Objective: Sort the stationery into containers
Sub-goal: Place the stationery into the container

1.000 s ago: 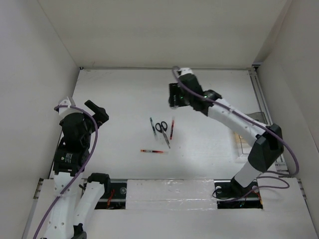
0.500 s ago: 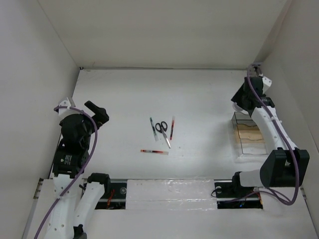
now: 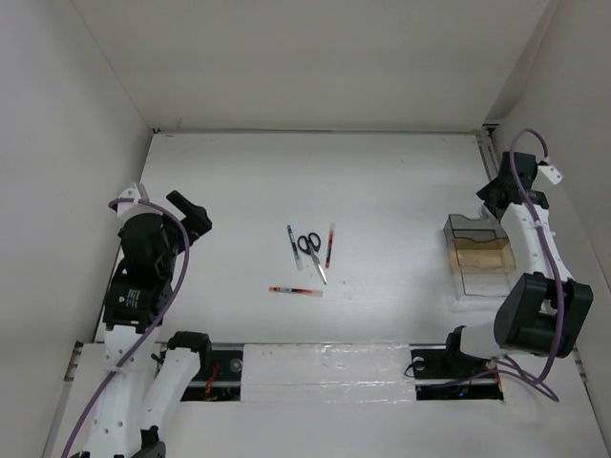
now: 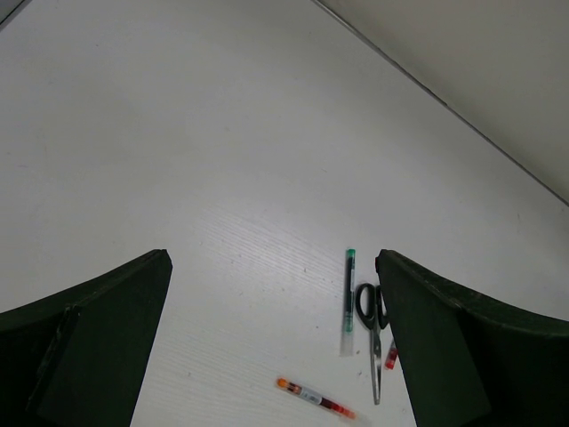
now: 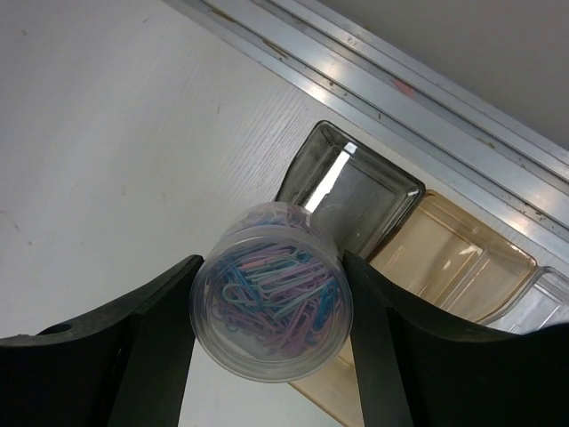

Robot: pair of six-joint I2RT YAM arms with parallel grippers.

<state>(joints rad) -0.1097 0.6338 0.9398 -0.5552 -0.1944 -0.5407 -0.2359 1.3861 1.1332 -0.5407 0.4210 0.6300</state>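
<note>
At right frame edge, the right fingers (image 5: 147,347) pinch a paper-clip tub (image 5: 269,302) near the containers (image 5: 356,200). The scissors (image 3: 309,246) and three pens (image 3: 329,245) lie unsorted on the bench (image 3: 239,191); left fingers (image 4: 80,329) spread, empty.

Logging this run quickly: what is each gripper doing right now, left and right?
Left gripper: open, holding nothing.
Right gripper: closed on a small round clear plastic tub of coloured paper clips.
</note>
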